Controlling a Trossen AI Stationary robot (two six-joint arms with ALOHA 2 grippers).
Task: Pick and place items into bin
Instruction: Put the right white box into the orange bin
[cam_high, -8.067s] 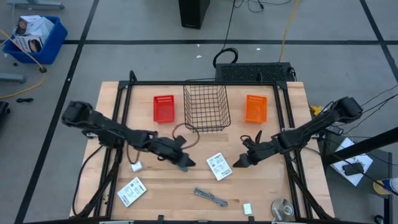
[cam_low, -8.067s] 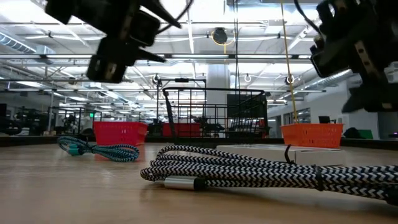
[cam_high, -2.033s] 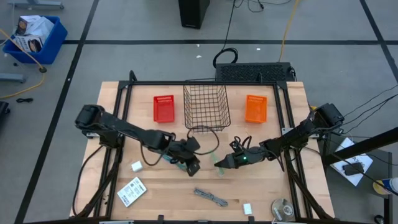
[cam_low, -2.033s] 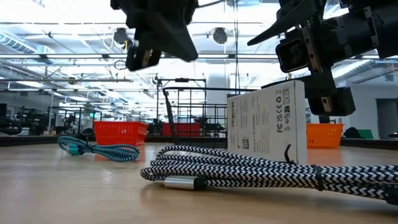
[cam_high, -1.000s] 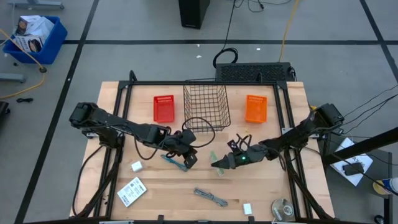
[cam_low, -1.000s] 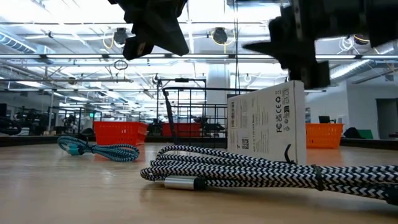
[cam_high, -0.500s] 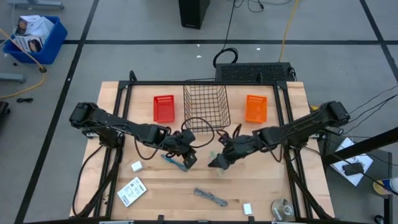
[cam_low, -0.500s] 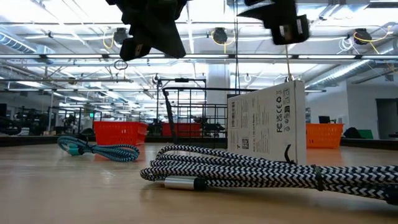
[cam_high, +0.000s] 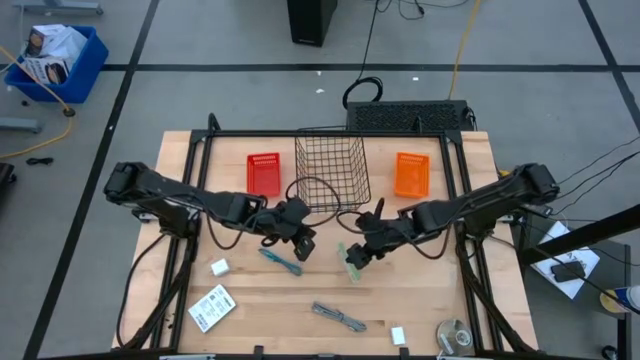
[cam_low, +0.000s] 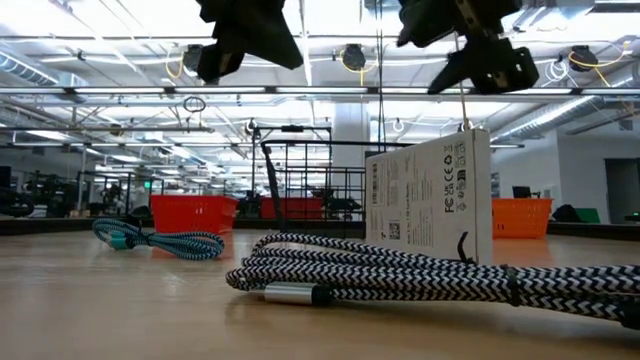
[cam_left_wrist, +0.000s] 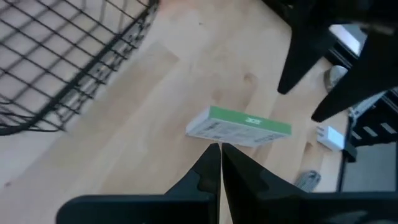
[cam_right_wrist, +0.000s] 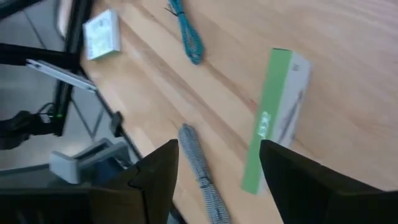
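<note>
A white packet with a green edge (cam_high: 352, 262) stands on its edge near the middle of the wooden worktop (cam_high: 440, 300), in front of the black wire basket (cam_high: 331, 172). The right tool (cam_high: 364, 251) hangs just above it, fingers partly open and holding nothing. The left tool (cam_high: 303, 245), pinched shut and empty, hovers nearby above a coiled teal cable (cam_high: 279, 262).

Both arms (cam_low: 245, 35) cropped by low view's top edge

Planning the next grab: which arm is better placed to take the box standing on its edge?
Right: the right gripper is open just above the green-edged box; the left gripper is shut, farther off.
</note>
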